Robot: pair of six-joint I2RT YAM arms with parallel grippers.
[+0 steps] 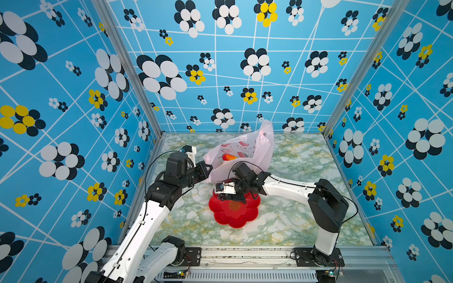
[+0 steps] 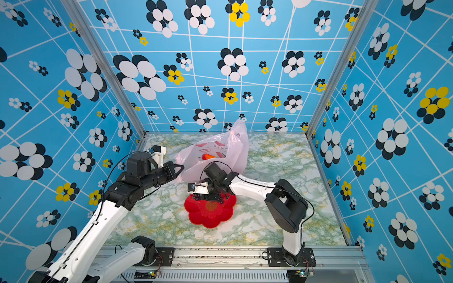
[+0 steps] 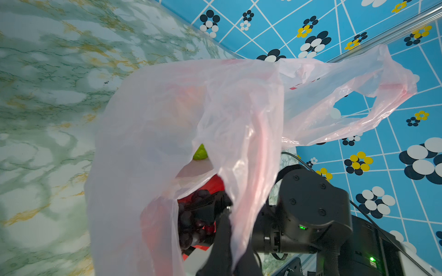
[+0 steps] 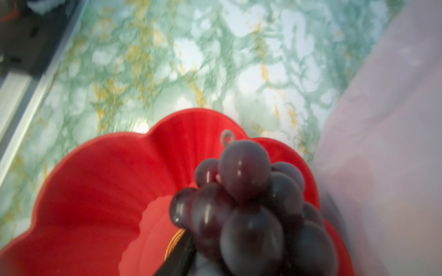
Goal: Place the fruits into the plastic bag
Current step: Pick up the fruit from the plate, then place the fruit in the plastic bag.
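The pale-pink plastic bag point(image 1: 247, 152) point(image 2: 221, 150) point(image 3: 167, 119) lies at the back of the table with its mouth facing up. My left gripper point(image 1: 207, 169) point(image 2: 180, 169) point(image 3: 229, 239) is shut on the bag's edge and holds the mouth up. Inside the bag show a red-orange mango point(image 1: 229, 157) point(image 2: 208, 156) and a green fruit point(image 3: 200, 153). My right gripper point(image 1: 234, 197) point(image 2: 210, 197) point(image 4: 227, 251) is closing on the dark purple grape bunch point(image 4: 251, 203) point(image 3: 189, 222) over the red plate. Whether the bunch still touches the plate I cannot tell.
The red flower-shaped plate point(image 1: 235, 215) point(image 2: 210, 215) point(image 4: 95, 191) sits mid-table just in front of the bag. A marbled green tabletop point(image 1: 306, 220) is ringed by blue patterned walls, with a metal rail point(image 1: 245, 254) along the front.
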